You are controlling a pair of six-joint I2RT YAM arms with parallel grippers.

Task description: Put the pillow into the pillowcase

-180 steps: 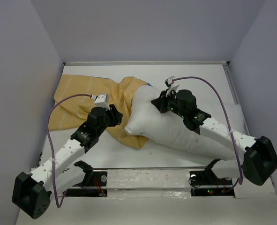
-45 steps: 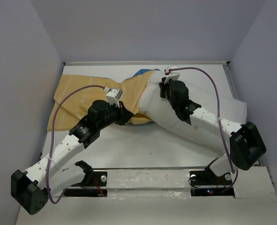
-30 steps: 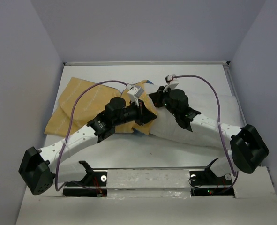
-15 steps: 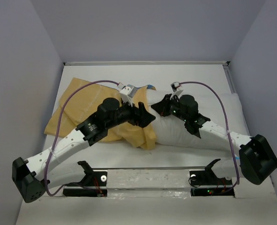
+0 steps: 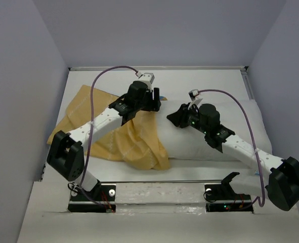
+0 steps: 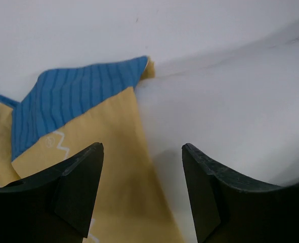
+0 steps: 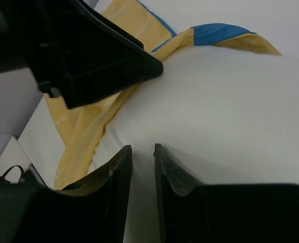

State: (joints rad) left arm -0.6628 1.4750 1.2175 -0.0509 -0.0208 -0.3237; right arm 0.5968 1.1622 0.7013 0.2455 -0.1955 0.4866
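White table (image 5: 210, 83), lilac walls (image 5: 164, 30); pillow (image 5: 189, 144), pillowcase (image 5: 139, 142) on top.

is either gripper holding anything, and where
Nothing is held. The left gripper hangs open over the pillowcase edge; the right gripper stands slightly parted above the pillow.

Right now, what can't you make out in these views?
- Top view: the left arm and the pillowcase's own cloth hide how far the pillow is in.
- Left wrist view: the pillowcase's blue side is mostly folded under; only a corner shows.
- Right wrist view: whether the right hand touches the pillow is unclear.
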